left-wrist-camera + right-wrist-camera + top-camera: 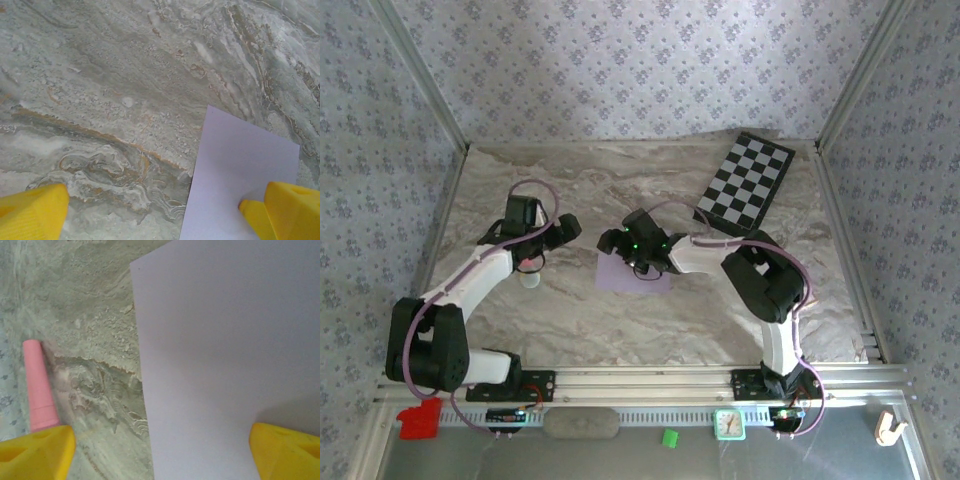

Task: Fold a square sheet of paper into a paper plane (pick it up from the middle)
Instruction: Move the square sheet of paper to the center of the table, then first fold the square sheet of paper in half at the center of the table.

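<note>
The square sheet of paper (632, 275) lies flat and unfolded, pale lilac, on the marbled table near the middle. The paper plane is out of view. My right gripper (630, 246) hovers low over the sheet's far part. In the right wrist view it (160, 452) is open, one yellow fingertip (285, 450) over the sheet (225, 340) and the other over bare table, straddling the sheet's edge. My left gripper (560, 230) stands to the sheet's left. In the left wrist view it (160, 215) is open, its right fingertip (287, 210) above a corner of the sheet (240, 175).
A black-and-white chequered board (745, 180) lies at the back right. A pink tube-like piece (37, 385) stands left of the sheet in the right wrist view. Metal frame posts and wallpapered walls enclose the table. A red part (418, 420) and a small clock (729, 424) sit by the front rail.
</note>
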